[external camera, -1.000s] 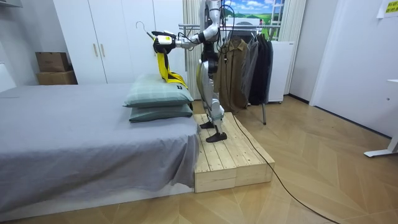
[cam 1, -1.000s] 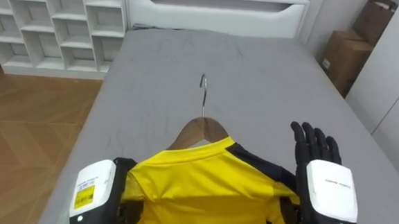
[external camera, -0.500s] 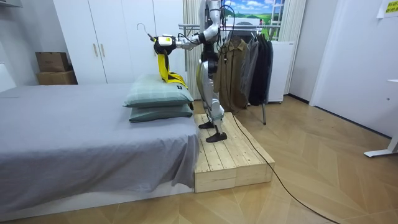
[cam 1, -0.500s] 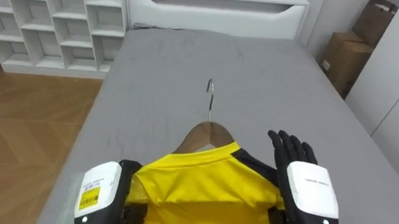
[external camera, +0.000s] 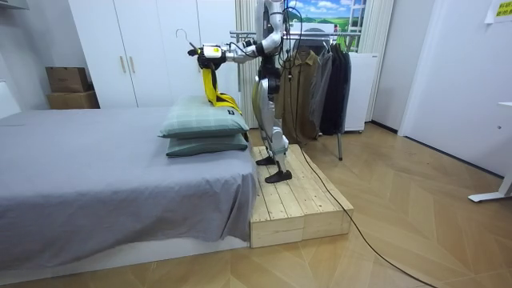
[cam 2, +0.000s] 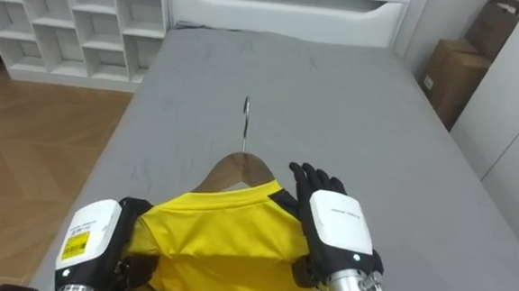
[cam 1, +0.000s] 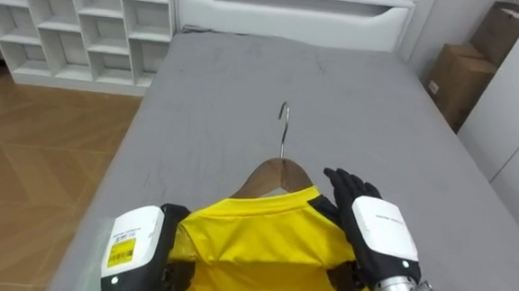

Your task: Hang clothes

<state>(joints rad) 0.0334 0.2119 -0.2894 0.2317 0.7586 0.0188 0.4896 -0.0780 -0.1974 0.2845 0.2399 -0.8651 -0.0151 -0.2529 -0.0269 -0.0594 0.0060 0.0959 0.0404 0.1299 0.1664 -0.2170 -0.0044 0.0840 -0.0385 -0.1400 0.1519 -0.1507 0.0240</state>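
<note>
— Nearest entries?
— Left robot hand (cam 1: 134, 251), low at the left, back upward; fingers tucked behind cloth, gripping the shirt. Right robot hand (cam 1: 376, 238), fingers (cam 1: 340, 180) straight and slightly spread, laid flat along the dark-trimmed shoulder, probably to steady the fabric on its frame.
— Task item?
— Yellow shirt (cam 1: 262, 245), draped on a wooden hanger (cam 1: 280, 174), held up by the left hand above the grey bed (cam 1: 227, 89). Metal hook (cam 1: 284, 120) upright and free, likely kept clear for a rail.
— Farther off?
— White headboard (cam 1: 295, 3), cubby shelf (cam 1: 78, 17), cardboard box (cam 1: 458, 72). From the room view: stance on a wooden platform (external camera: 300, 200) beside the pillows (external camera: 204, 128), dark garments (external camera: 320, 80) on a rack directly behind. Not yet hung; a turn toward that rack judged necessary.
</note>
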